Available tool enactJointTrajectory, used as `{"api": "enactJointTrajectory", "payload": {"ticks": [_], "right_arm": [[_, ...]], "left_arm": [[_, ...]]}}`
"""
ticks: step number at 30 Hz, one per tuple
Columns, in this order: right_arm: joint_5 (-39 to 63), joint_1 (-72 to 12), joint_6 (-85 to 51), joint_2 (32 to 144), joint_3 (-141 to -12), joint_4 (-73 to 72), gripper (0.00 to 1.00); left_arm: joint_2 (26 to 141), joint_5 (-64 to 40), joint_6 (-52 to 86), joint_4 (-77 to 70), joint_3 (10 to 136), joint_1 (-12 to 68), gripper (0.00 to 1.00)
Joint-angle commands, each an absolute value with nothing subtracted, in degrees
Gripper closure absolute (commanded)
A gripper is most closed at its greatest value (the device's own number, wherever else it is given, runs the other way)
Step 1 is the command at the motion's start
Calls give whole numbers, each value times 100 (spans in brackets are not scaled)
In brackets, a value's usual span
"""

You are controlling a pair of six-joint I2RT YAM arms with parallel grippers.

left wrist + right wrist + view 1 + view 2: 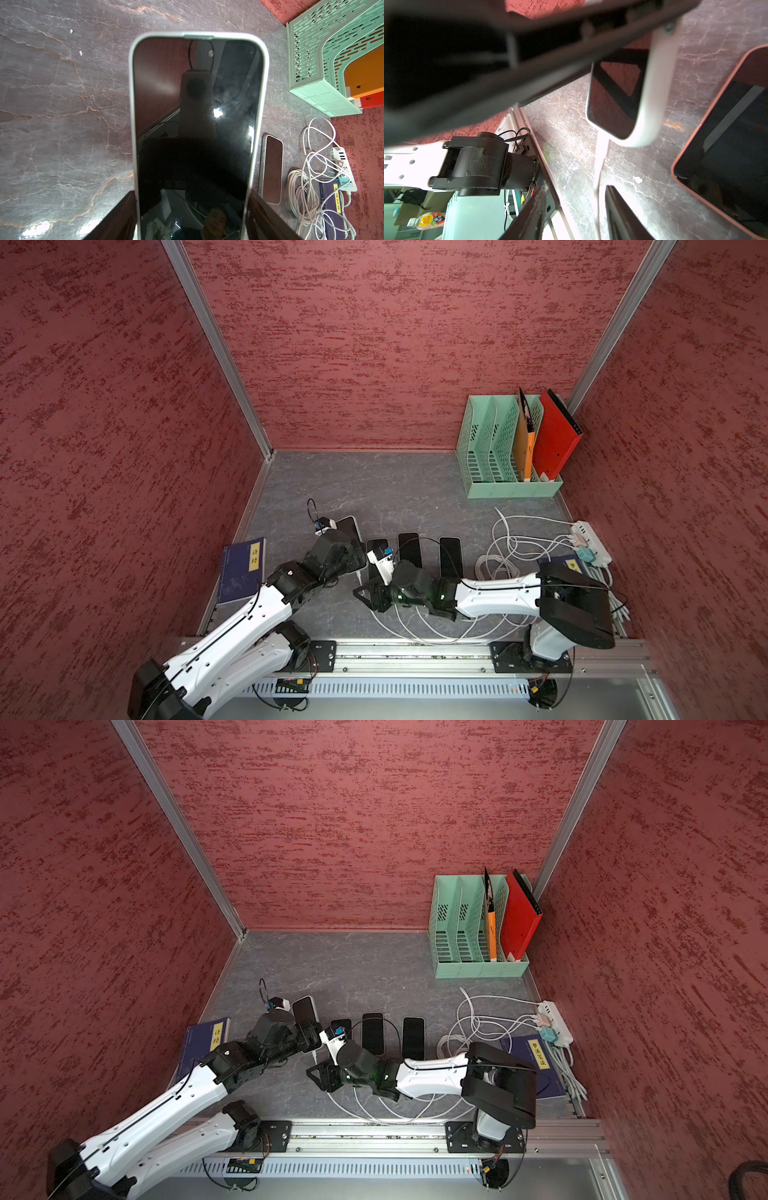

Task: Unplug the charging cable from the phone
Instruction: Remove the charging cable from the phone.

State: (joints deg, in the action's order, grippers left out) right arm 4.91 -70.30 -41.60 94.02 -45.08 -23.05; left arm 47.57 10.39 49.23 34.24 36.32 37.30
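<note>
The phone (348, 526) (304, 1007) has a dark screen and a white case and is held up above the grey tabletop. My left gripper (354, 558) (192, 207) is shut on it, one finger pressed to each long edge of the phone (195, 124). A white charging cable (599, 176) is plugged into the near end of the phone (623, 99) and runs toward the front rail. My right gripper (365, 593) (573, 212) straddles the cable just behind the plug. Its jaws stand apart, with a gap on one side of the cable.
Three more phones (409, 549) lie in a row to the right. Behind them stands a green file rack (498, 485). Coiled white cables (503, 560) lead to a power strip (592, 541) at the right wall. A blue book (241, 570) lies at the left.
</note>
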Motion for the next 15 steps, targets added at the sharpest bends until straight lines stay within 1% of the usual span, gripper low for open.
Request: {"api": "enactJointTrajectory", "payload": {"ticks": [1, 10, 15], "right_arm": [[550, -6957, -4181, 9495, -4469, -2427, 55], [544, -6943, -4203, 9548, -4495, -2409, 68], [544, -6939, -4209, 9573, -4520, -2375, 72]], "left_arm": [[4590, 1072, 4946, 3216, 3592, 3754, 100], [4477, 1011, 4957, 3186, 3517, 3766, 100], [4416, 986, 4975, 3185, 3490, 3761, 100]]}}
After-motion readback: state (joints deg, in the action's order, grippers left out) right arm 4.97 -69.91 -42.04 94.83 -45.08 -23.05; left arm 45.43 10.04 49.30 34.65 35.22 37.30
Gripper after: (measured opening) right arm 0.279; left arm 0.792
